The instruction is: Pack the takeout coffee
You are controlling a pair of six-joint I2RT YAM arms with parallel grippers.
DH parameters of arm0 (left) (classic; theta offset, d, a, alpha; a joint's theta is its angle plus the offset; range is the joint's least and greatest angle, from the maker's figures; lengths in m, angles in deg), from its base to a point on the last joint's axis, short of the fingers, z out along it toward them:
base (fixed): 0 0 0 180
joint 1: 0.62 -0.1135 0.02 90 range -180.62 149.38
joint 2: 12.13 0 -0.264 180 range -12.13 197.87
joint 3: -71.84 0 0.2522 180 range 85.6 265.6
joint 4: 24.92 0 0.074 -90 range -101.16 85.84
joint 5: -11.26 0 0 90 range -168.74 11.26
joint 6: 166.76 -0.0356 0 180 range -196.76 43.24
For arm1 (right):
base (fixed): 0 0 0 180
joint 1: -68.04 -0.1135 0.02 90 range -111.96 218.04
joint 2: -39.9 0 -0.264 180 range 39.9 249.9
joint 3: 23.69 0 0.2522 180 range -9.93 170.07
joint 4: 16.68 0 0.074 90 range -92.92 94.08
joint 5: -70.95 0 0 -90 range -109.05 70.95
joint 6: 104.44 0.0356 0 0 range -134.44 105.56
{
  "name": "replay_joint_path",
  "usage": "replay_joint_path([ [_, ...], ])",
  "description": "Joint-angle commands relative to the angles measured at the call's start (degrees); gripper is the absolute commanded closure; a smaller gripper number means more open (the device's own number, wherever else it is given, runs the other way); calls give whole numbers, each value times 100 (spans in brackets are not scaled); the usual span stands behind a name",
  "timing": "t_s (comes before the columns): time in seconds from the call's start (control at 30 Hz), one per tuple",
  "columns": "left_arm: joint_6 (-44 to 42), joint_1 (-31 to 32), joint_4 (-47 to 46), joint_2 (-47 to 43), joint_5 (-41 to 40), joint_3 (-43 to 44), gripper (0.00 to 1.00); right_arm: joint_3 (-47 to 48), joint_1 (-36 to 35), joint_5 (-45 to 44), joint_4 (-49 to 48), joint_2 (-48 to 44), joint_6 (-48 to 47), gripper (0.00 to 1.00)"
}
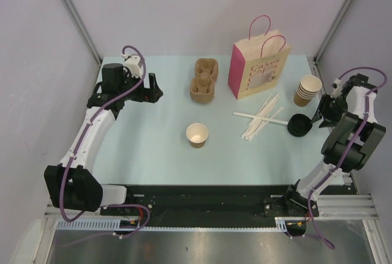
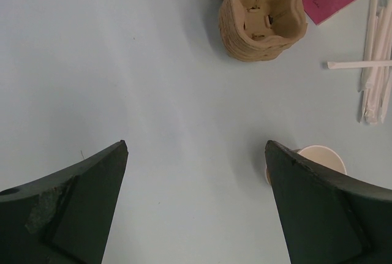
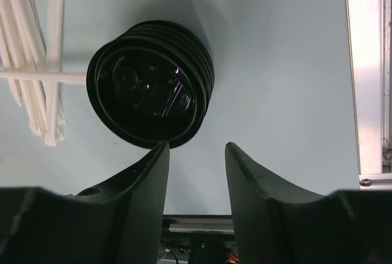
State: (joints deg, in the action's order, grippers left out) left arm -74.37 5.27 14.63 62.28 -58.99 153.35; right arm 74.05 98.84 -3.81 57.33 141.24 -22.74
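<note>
The paper cup (image 1: 197,134) stands without lid at mid-table, so putting a lid on seems the step. The right gripper (image 3: 196,149), jaws narrow and empty, is just before the stack of lids (image 3: 150,92); next it must pinch only one rim. Farther back, the left gripper (image 2: 196,147) is wide and empty.

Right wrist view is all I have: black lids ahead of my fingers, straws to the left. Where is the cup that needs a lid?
Observer: A single open paper cup stands lidless mid-table, well left of the stack of black lids.
Operator: And the bag?
Observer: The pink paper bag stands upright at the far side, handles up, with a stack of pale cups to its right.
Operator: Is the left arm in the way?
Observer: No; the left gripper is open and empty at the far left, away from the cup.
</note>
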Motion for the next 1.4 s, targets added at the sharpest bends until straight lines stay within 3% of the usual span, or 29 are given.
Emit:
replay_joint_path([
  [0.0, -134, 44, -65, 65, -59, 301, 0, 4, -75, -4, -364, 210, 74, 55],
  [0.53, -222, 44, 15, 152, -164, 397, 0, 13, -418, -724, -804, 589, -32, 60],
  [0.87, -161, 44, 15, 126, -164, 397, 1, 30, -435, -602, -769, 721, -14, 64],
  [1.2, -107, 44, 6, 109, -68, 441, 1, 179, -392, -435, -550, 457, -40, 100],
  [1.37, -107, 44, 23, 30, -50, 389, 1, 443, -216, -286, -190, 176, -163, 100],
])
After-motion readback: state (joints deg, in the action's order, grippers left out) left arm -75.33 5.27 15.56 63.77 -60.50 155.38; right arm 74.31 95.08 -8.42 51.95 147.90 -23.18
